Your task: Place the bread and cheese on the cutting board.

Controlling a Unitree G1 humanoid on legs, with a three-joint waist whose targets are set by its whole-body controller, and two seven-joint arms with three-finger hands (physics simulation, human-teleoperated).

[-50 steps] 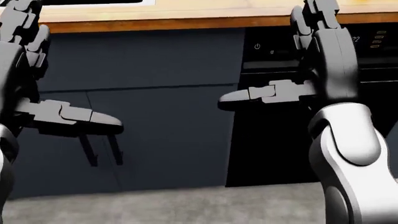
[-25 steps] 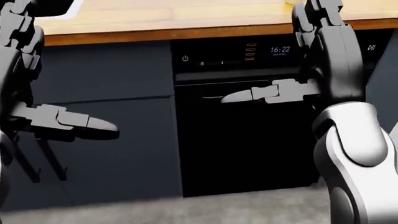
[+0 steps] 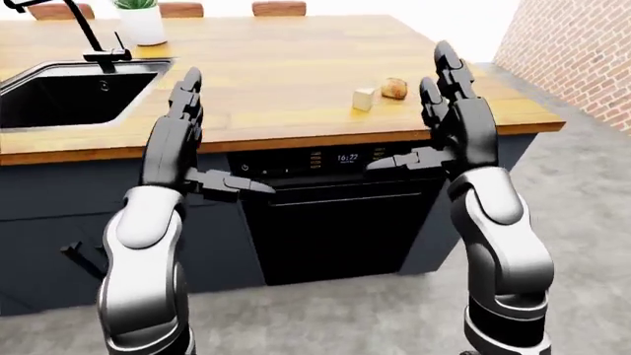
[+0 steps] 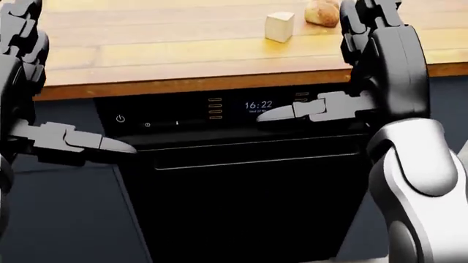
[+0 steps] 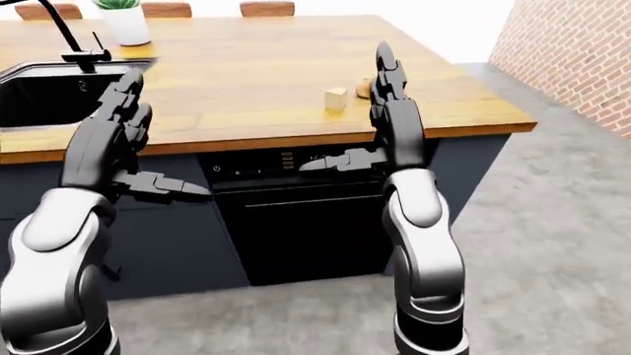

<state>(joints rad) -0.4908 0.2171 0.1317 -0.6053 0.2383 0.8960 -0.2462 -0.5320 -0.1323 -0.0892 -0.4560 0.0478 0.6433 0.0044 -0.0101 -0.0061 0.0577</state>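
Approach step, I'd say: both hands, left hand [image 3: 183, 111] and right hand [image 3: 453, 100], spread empty; next, reach cheese [image 3: 364, 98] beside bread [image 3: 394, 88].

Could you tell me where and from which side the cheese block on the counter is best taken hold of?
Probably across the cheese's two upright side faces, coming down from above with the right hand, which is nearer and open. It is a small blocky piece standing free on the wooden counter, with the bread close on its right in the left-eye view, so keep fingers clear there.
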